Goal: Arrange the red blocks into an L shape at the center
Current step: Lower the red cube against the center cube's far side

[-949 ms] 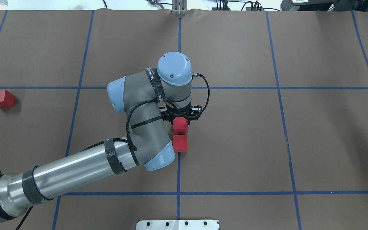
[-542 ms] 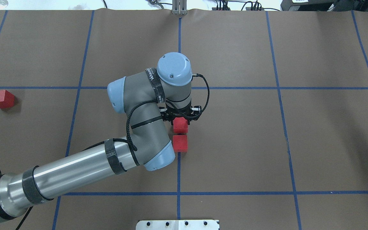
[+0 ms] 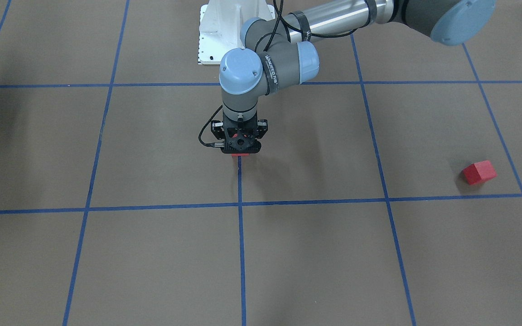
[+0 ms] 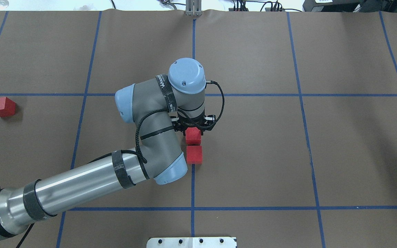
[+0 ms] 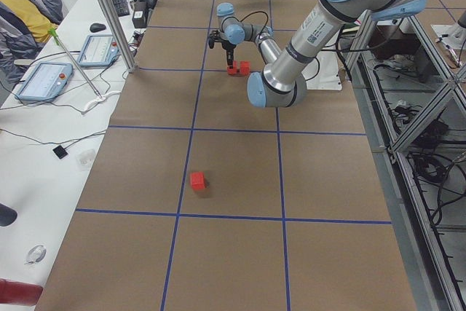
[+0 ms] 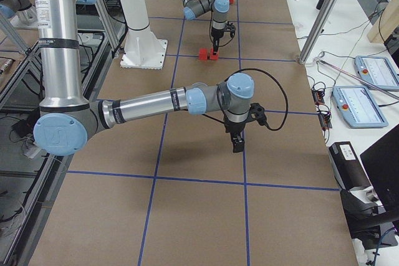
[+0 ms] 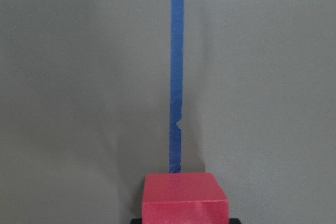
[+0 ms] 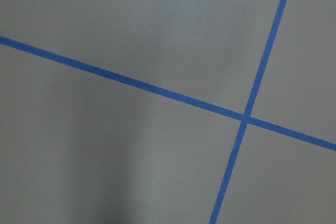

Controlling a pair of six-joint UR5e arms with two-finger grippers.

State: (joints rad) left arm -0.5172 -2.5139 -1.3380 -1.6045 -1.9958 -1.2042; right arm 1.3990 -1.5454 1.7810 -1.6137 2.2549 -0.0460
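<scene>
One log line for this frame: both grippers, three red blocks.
left gripper | shut on gripped block at center | second block beside it, small gap | third block far left | right gripper: empty, cannot tell if open or shut

Grid centre (image 4: 215,148): my left gripper (image 4: 193,132) straddles the far block (image 4: 193,137) on the tape line (image 4: 192,182). The near block (image 4: 194,154) sits just toward my base, a slight gap between. The third block (image 4: 2,106) lies well off left.
</scene>
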